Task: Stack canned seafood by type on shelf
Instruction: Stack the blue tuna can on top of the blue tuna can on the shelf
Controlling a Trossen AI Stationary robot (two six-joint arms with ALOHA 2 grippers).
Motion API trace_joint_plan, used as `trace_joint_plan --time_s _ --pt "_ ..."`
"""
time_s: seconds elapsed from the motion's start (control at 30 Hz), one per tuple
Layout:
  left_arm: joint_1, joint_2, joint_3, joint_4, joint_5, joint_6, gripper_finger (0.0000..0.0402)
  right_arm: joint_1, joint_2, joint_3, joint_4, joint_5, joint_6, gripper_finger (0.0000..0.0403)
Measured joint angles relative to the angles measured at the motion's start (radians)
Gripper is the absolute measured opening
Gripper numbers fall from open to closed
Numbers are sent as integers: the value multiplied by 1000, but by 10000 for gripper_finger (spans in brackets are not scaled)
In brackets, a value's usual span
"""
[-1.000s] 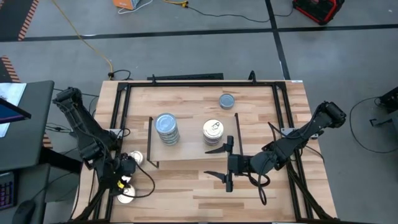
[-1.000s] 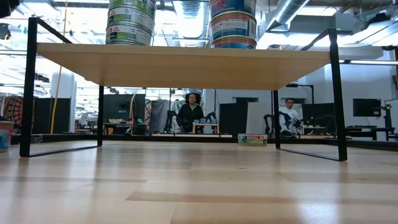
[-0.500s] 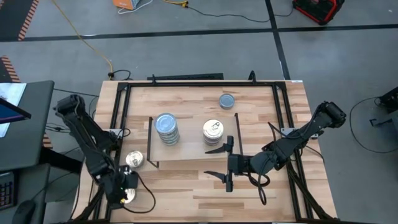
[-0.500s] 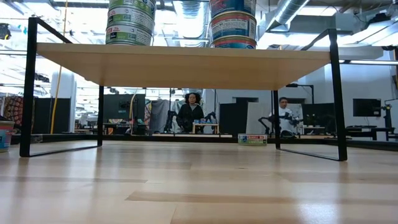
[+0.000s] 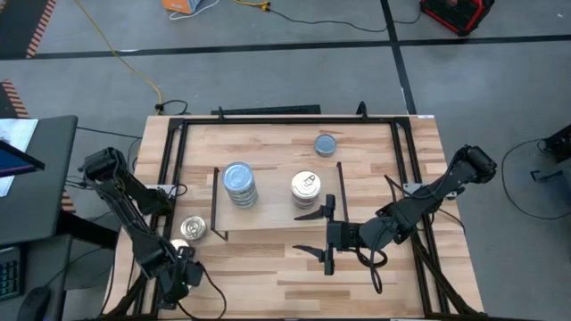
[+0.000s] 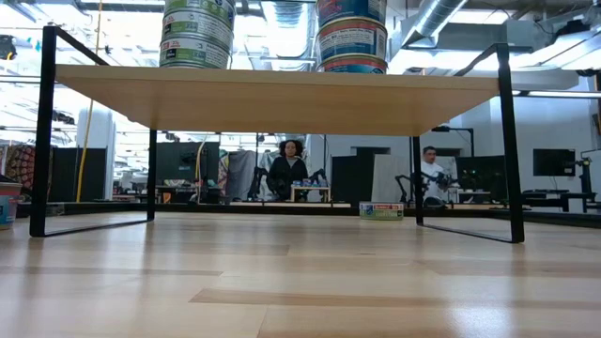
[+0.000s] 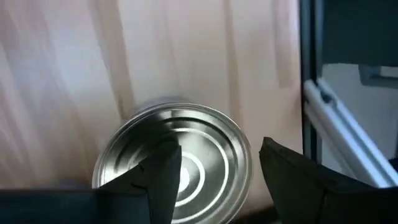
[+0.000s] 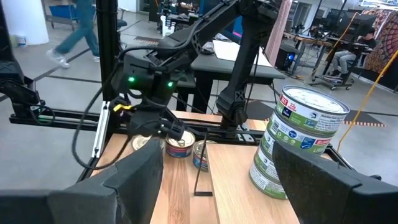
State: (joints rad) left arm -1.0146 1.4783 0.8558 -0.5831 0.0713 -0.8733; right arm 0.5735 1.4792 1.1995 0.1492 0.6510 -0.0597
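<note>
Wooden planks make up the table (image 5: 375, 267), and I keep the shelf (image 5: 272, 218) at its middle so both arms can reach it. On the shelf top stand two stacks, sorted by kind: the blue-grey stack (image 5: 239, 183) toward the shelf's left edge and the silver stack (image 5: 306, 189) toward its right, apart so the kinds don't mix. From table height both stacks rise above the shelf board, several tins each.

My right gripper (image 5: 322, 234) waits at the shelf's front right corner, fingers spread wide and holding nothing; I judge it is parked there, clear of the stacks.

My left gripper (image 5: 176, 278) hangs over the table's front left corner. Its wrist camera shows a silver tin (image 7: 174, 165) lying flat on the planks below the parted fingers (image 7: 163, 168), the left one over its top and the right one beyond its rim, so I take this as lining up for a grab.

Another silver tin (image 5: 193, 228) sits near the left edge, just outside the shelf leg, waiting its turn. One blue-grey tin (image 5: 326, 144) rests alone near the back edge, behind the shelf, not yet stacked.
</note>
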Motion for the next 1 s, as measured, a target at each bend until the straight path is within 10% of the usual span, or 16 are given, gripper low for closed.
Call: trace_joint_plan --time_s 0.47,1.0 --pt "128 104 -9 476 -753 633 210 3 0 0 -11 0 8 327" --pt "147 5 82 267 -649 591 210 24 265 56 27 6 41 327"
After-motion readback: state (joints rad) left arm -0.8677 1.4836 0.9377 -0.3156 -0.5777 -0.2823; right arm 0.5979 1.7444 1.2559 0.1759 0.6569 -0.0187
